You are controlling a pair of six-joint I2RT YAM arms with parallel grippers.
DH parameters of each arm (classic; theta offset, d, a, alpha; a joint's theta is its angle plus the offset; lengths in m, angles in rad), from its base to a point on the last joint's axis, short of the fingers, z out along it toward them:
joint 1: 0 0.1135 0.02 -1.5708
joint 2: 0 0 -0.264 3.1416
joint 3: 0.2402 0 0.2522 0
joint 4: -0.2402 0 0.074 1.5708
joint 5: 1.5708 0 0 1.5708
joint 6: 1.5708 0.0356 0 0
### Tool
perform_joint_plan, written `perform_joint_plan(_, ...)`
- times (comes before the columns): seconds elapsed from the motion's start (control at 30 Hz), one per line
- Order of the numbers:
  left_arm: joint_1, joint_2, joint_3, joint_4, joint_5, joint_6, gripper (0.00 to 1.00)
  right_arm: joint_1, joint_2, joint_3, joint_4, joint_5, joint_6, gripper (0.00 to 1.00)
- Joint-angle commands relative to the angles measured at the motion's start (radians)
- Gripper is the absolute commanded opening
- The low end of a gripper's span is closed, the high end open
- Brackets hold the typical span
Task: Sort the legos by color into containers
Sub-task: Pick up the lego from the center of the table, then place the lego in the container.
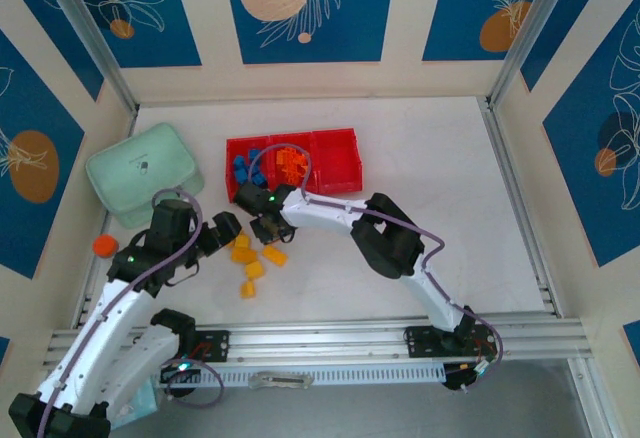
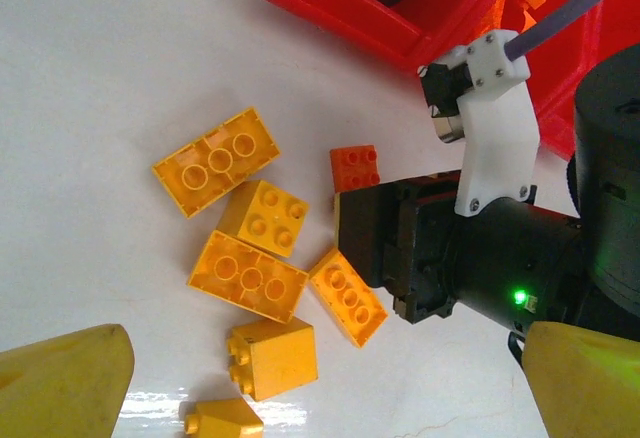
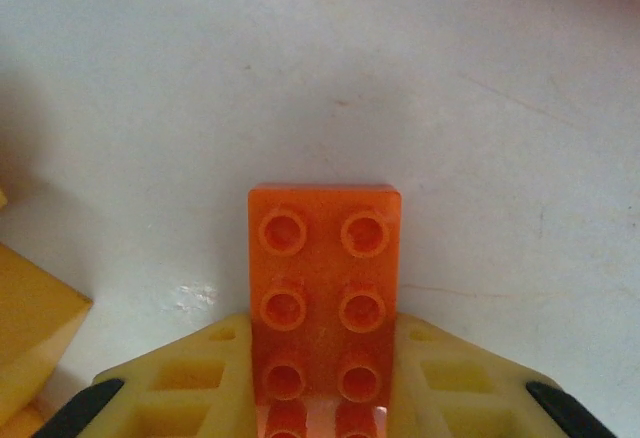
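Observation:
An orange studded lego (image 3: 325, 278) lies studs-up on the white table, and my right gripper (image 3: 325, 398) is shut on its near end, one yellow finger (image 3: 180, 378) against each long side. In the left wrist view the same orange lego (image 2: 355, 168) sticks out from under the right gripper's black body (image 2: 440, 248). Several yellow-orange legos (image 2: 247, 275) lie loose just left of it. Above them hangs my left gripper (image 2: 325, 358), open, with nothing between its fingers (image 2: 60, 378). The red containers (image 1: 335, 158) sit behind; blue legos (image 1: 247, 168) fill the left compartment, orange ones (image 1: 290, 163) the middle.
A mint-green case (image 1: 143, 173) stands at the back left, and a small orange cap (image 1: 104, 246) lies beside the left arm. The two grippers (image 1: 228, 230) (image 1: 262, 228) are close together over the pile. The tray's near wall (image 2: 340, 8) is just beyond the bricks.

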Motion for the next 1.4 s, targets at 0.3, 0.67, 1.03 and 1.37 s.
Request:
perform_joint_plan(0.3,0.013,0.078,0.059,0.049,0.078,0.050,0.99,-0.057,-0.171,-0.031,-0.009,-0.028,0.010,0.22)
perform_joint_plan(0.67,0.014,0.232,0.131,0.154,0.113,0.091,0.99,-0.231,-0.103,0.173,-0.057,0.031,-0.037,0.23)
perform_joint_plan(1.03,0.018,0.326,0.163,0.244,0.140,0.087,0.99,-0.322,0.175,0.677,-0.243,0.043,-0.144,0.51)
perform_joint_plan(1.37,0.021,0.288,0.168,0.193,0.131,0.104,0.99,-0.241,-0.095,0.328,-0.112,-0.007,-0.132,0.64)
